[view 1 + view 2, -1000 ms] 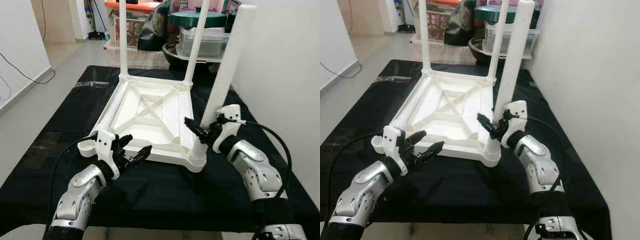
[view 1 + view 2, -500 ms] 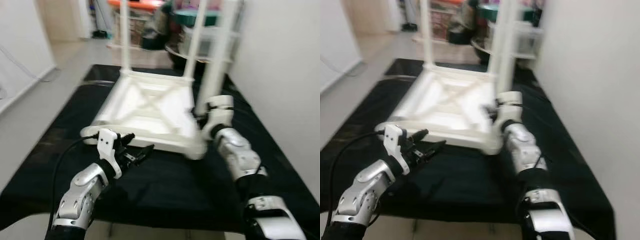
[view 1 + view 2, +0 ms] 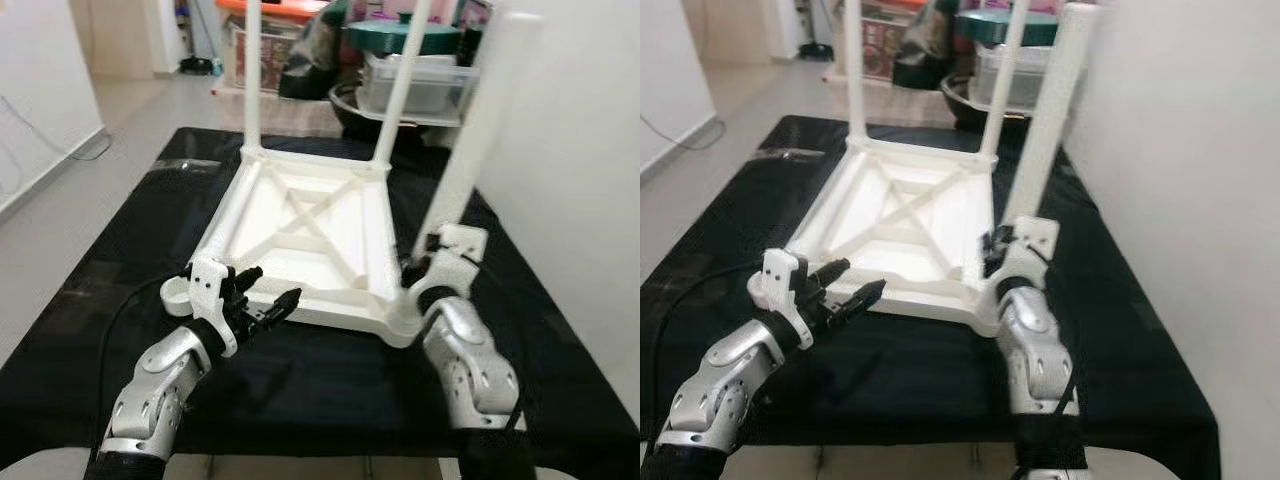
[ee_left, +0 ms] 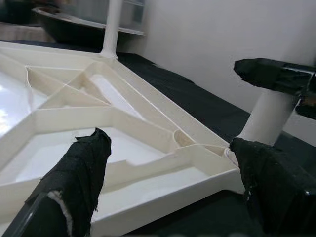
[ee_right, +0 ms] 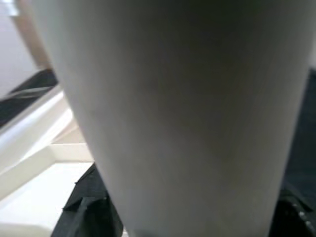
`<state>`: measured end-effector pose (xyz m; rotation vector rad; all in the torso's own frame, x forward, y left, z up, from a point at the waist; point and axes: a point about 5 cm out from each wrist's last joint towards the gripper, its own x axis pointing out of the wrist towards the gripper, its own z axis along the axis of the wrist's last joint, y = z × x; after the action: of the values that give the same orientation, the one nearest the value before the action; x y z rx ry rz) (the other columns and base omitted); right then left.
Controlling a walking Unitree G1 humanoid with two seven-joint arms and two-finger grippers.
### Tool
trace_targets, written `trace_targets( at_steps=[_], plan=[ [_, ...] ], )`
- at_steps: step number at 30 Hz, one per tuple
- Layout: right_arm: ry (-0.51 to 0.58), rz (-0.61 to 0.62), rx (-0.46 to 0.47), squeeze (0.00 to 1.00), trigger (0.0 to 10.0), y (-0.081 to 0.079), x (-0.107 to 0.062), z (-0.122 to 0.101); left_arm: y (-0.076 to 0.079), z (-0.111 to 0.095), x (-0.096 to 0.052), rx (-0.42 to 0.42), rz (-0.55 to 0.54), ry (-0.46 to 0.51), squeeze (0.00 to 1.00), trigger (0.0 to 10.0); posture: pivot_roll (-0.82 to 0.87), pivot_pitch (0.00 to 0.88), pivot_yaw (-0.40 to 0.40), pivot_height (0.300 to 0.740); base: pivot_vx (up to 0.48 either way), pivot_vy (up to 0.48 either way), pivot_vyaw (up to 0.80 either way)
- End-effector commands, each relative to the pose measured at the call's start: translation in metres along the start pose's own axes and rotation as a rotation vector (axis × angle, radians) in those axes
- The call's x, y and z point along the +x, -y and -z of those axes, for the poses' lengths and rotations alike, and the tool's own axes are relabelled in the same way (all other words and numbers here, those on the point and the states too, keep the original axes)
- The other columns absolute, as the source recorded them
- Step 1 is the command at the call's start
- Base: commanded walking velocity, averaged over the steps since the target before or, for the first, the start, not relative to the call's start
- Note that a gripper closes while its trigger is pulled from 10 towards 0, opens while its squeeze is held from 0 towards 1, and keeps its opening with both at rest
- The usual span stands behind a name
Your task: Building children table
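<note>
White table leg upright in the near right corner socket

My right gripper clamps its base — axis vertical; left gripper spread, just beside the upturned tabletop near edge.

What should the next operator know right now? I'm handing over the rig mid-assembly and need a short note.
Right gripper: closed around the near-right table leg low down, close to its corner socket.
Left gripper: open, holding nothing, hovering at the near-left edge of the upturned white tabletop.
The tabletop lies upside down on the black cloth.
Done: two far legs stand in their sockets; the near-right leg stands at its corner.
Left: the near-left socket has no leg. Whether the near-right leg is fully seated cannot be judged.
</note>
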<state>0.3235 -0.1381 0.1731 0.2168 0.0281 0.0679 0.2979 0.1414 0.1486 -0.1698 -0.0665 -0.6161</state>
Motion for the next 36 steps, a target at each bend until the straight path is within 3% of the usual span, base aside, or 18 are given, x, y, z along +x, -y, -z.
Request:
trace_targets(
  at_steps=[1,2,5,6,9,11,12,19,24,25,26,27,29,30,31,32,33,36],
  plan=[
    [0.056,-0.137,0.015,0.00,10.0,-0.002,0.003,-0.017,0.000,0.004,0.000,-0.011,0.002,-0.014,0.00,10.0,0.06,0.000,-0.122,0.740,0.000,0.000,0.00],
    [0.117,-0.221,-0.011,0.00,10.0,0.003,0.005,-0.034,0.000,0.004,0.001,-0.012,0.001,-0.013,0.00,10.0,0.06,0.000,-0.126,0.740,0.000,0.000,0.00],
    [0.169,-0.342,-0.056,0.00,10.0,0.005,0.006,-0.049,0.000,0.004,0.001,-0.012,0.000,-0.011,0.00,10.0,0.06,0.000,-0.128,0.740,0.000,0.000,0.00],
    [0.169,-0.342,-0.056,0.00,10.0,0.005,0.006,-0.049,0.000,0.004,0.001,-0.012,0.000,-0.011,0.00,10.0,0.06,0.000,-0.128,0.740,0.000,0.000,0.00],
    [0.168,-0.517,-0.111,0.00,10.0,0.001,0.003,-0.051,0.000,0.004,0.001,-0.013,0.000,-0.010,0.00,10.0,0.07,0.000,-0.132,0.740,0.000,0.000,0.00],
    [0.133,-0.729,-0.153,0.00,10.0,-0.006,-0.006,-0.044,0.001,0.004,0.001,-0.013,0.001,-0.009,0.00,10.0,0.07,0.000,-0.136,0.740,0.000,0.000,0.00],
    [0.133,-0.729,-0.153,0.00,10.0,-0.006,-0.006,-0.044,0.001,0.004,0.001,-0.013,0.001,-0.009,0.00,10.0,0.07,0.000,-0.136,0.740,0.000,0.000,0.00],
    [0.011,-1.088,-0.220,0.00,10.0,-0.032,-0.026,-0.012,0.001,0.004,0.001,-0.015,-0.001,-0.008,0.00,10.0,0.09,0.000,-0.146,0.740,0.000,0.000,0.00],
    [-0.002,-1.094,-0.219,0.00,10.0,-0.035,-0.022,-0.004,0.002,0.004,0.000,-0.015,0.000,-0.009,0.00,10.0,0.09,0.000,-0.145,0.740,0.000,0.000,0.00],
    [-0.004,-1.003,-0.241,0.00,0.7,-0.031,-0.014,-0.002,0.002,0.004,0.000,-0.016,0.001,-0.010,0.00,10.0,0.09,0.000,-0.145,0.740,0.000,0.000,0.00],
    [-0.006,-0.904,-0.271,0.00,0.7,-0.026,-0.005,0.001,0.002,0.004,0.000,-0.017,0.003,-0.010,0.00,10.0,0.08,0.000,-0.142,0.740,0.000,0.000,0.00],
    [-0.006,-0.904,-0.271,0.00,0.7,-0.026,-0.005,0.001,0.002,0.004,0.000,-0.017,0.003,-0.010,0.00,10.0,0.08,0.000,-0.142,0.740,0.000,0.000,0.00],
    [-0.044,-0.548,-0.251,0.00,0.0,-0.002,0.014,0.004,0.002,0.004,0.000,-0.018,0.005,-0.009,0.00,10.0,0.08,0.000,-0.141,0.740,0.000,0.000,0.00],
    [-0.094,-0.280,-0.218,0.00,0.0,0.020,0.022,0.010,0.002,0.004,-0.001,-0.019,0.006,-0.009,0.00,10.0,0.08,0.000,-0.138,0.740,0.000,0.000,0.00],
    [-0.094,-0.280,-0.218,0.00,0.0,0.020,0.022,0.010,0.002,0.004,-0.001,-0.019,0.006,-0.009,0.00,10.0,0.08,0.000,-0.138,0.740,0.000,0.000,0.00],
    [-0.133,-0.104,-0.199,0.00,0.0,0.036,0.024,0.014,0.002,0.004,-0.001,-0.020,0.006,-0.008,0.00,10.0,0.07,0.000,-0.138,0.740,0.000,0.000,0.00],
    [-0.133,-0.104,-0.199,0.00,0.0,0.036,0.024,0.014,0.002,0.004,-0.001,-0.020,0.006,-0.008,0.00,10.0,0.07,0.000,-0.138,0.740,0.000,0.000,0.00],
    [-0.133,0.353,-0.174,0.00,0.0,0.077,0.001,0.022,0.003,0.004,-0.001,-0.021,0.007,-0.008,0.00,10.0,0.07,0.000,-0.135,0.740,0.000,0.000,0.00]
  ],
)
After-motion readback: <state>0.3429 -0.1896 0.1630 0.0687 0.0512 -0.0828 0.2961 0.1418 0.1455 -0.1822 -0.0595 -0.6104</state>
